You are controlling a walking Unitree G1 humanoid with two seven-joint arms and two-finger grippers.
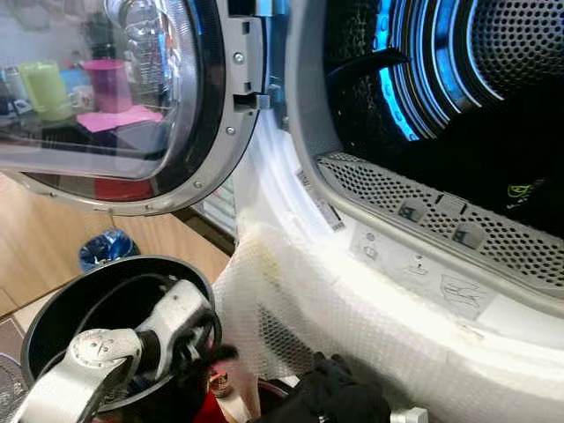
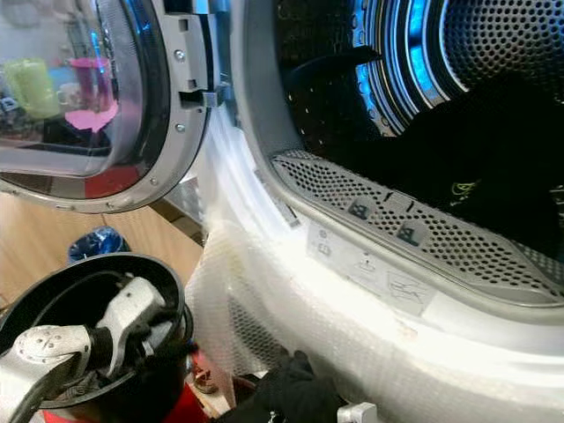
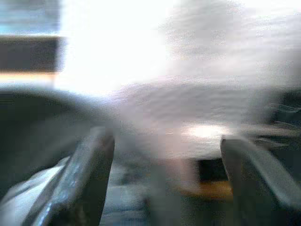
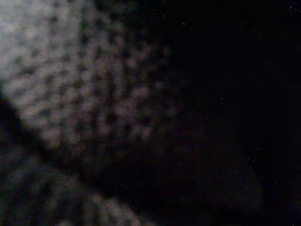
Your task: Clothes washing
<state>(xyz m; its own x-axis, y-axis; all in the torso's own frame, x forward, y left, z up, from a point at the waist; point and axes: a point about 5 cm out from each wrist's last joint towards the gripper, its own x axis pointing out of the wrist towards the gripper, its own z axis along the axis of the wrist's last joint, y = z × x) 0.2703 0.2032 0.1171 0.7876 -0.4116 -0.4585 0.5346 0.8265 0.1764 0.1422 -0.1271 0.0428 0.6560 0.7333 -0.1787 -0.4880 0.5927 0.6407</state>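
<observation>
Two head views, near-identical: open washing machine [image 1: 370,264] filling the right and centre of the frame, round glass door [image 1: 132,106] swung out at upper left. Left wrist view blurred, yet showing what the head views cannot: left gripper [image 3: 164,179] with its two dark fingers [image 3: 84,179] spread wide, holding nothing, pale wrapping beyond. Right wrist view nearly black, with only a blurred dotted mesh pattern at upper left; right gripper's state impossible to tell.

Inside the drum [image 2: 441,53], perforated metal lit blue, with dark clothes [image 2: 493,150] heaped at right, a yellow-green mark on the fabric. More dark cloth [image 2: 291,392] bunched at the bottom centre, below the machine's front, a bit of metal just beside it. White bubble wrap [image 1: 352,326] draped over the machine's lower front.

At lower left, silver left arm [image 1: 97,361] reaching into a black bucket [image 1: 62,300], something red beneath. Behind, wooden cabinet fronts and a blue object [image 1: 106,248]. Seen through the door glass: pink and green cups.
</observation>
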